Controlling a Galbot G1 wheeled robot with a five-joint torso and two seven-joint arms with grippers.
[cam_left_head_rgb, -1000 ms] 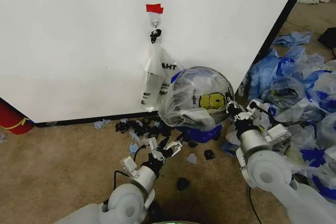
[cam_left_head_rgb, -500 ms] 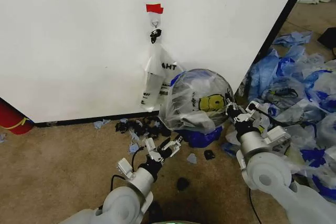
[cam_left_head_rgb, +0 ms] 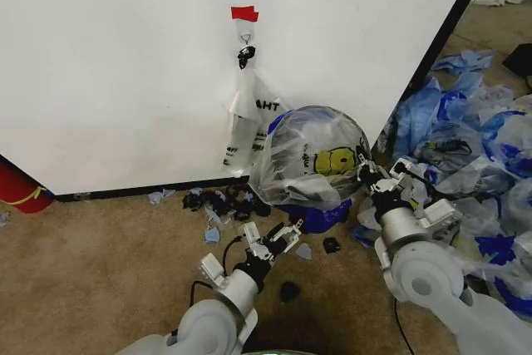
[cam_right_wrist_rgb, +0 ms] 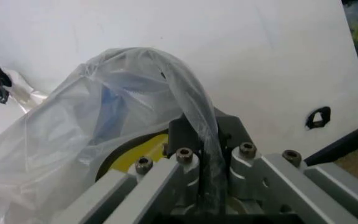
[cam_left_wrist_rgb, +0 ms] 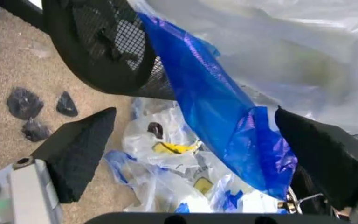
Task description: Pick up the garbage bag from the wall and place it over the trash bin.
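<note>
The garbage bag, translucent with a yellow smiley face, is draped in a dome over the trash bin, whose black mesh wall shows in the left wrist view. My right gripper is at the bag's right side, shut on a fold of its plastic. My left gripper is open on the floor side, just below the bag's blue lower edge. In the left wrist view that blue flap hangs between the spread fingers. The wall stands behind the bin.
A narrower white bag with black lettering hangs from the hook under red tape. Black scraps litter the carpet. A heap of blue and clear bags lies to the right; a red cylinder stands far left.
My left gripper has moved right and closer to the bag's blue lower edge. The bag still sits as high over the bin. The right gripper has barely moved.
</note>
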